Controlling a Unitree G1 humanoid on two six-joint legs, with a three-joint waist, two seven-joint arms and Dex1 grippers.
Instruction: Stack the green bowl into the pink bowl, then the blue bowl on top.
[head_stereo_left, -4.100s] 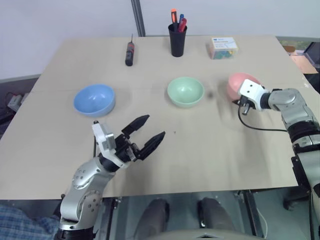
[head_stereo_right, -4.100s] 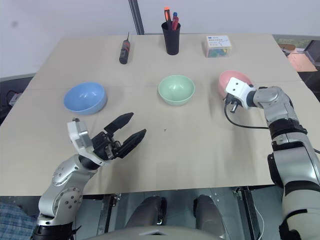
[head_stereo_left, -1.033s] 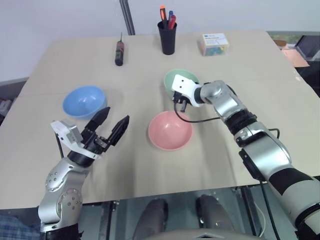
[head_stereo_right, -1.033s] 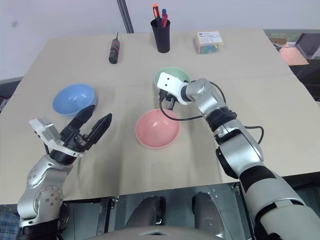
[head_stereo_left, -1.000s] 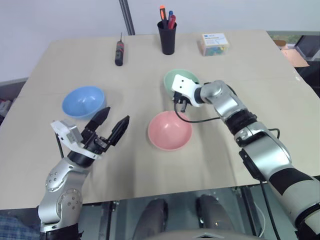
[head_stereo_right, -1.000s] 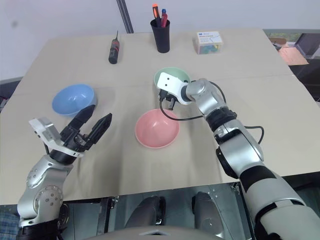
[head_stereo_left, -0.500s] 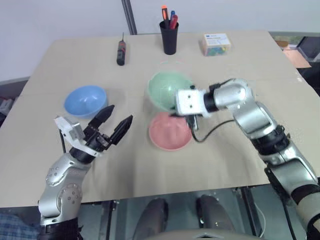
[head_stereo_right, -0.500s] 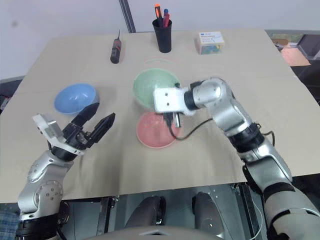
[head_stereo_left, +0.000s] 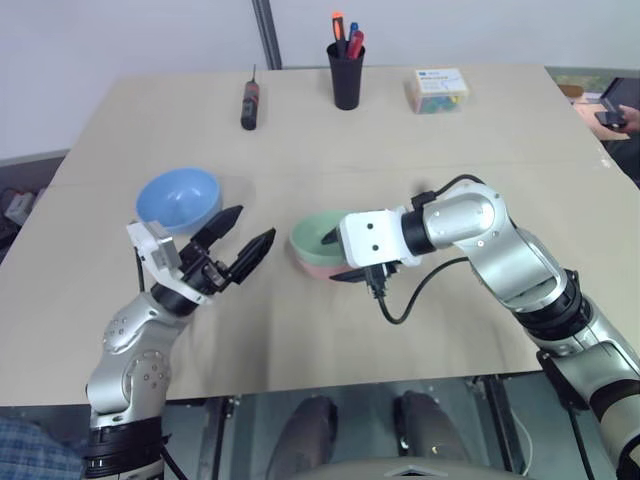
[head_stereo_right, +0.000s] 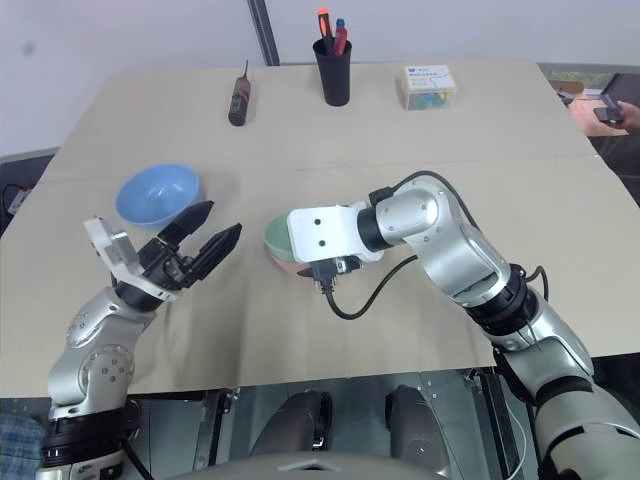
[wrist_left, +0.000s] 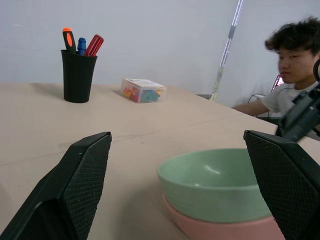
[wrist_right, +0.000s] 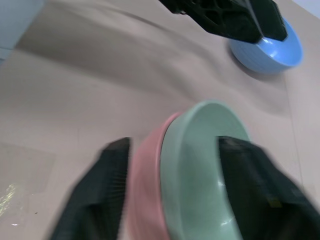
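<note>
The green bowl sits nested inside the pink bowl at the table's middle. My right gripper is open and straddles the near rim of the two, one finger inside the green bowl and one outside the pink bowl. The right wrist view shows the green bowl and pink bowl between the spread fingers. The blue bowl stands alone to the left. Just in front of it, my left gripper hovers open and empty, pointing toward the stacked bowls.
Along the far edge stand a black pen cup, a screwdriver and a clear box of small coloured items. A person sits beyond the table's right side, a hand showing at the edge.
My right gripper carried the green bowl back from the far middle, set it into the pink bowl and opened. The left gripper has moved a little to the left, nearer the blue bowl.
</note>
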